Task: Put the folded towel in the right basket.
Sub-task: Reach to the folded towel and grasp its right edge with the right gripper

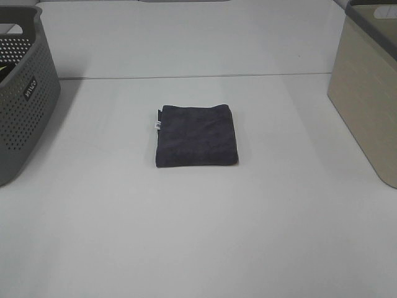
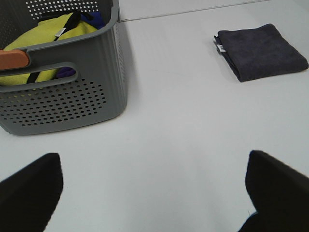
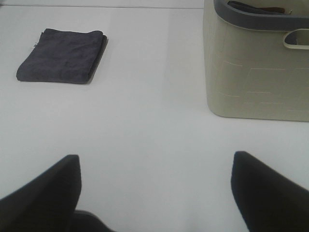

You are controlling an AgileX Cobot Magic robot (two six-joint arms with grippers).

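Observation:
A dark grey folded towel (image 1: 196, 136) lies flat in the middle of the white table. It also shows in the left wrist view (image 2: 261, 51) and in the right wrist view (image 3: 62, 62). The beige right basket (image 1: 367, 93) stands at the table's right edge; it also shows in the right wrist view (image 3: 256, 67). My left gripper (image 2: 154, 193) is open and empty, well short of the towel. My right gripper (image 3: 155, 191) is open and empty, between towel and basket but back from both. Neither arm shows in the exterior high view.
A grey perforated basket (image 1: 25, 93) stands at the table's left edge; in the left wrist view (image 2: 72, 92) it holds yellow and blue cloth. A seam (image 1: 198, 76) runs across the table behind the towel.

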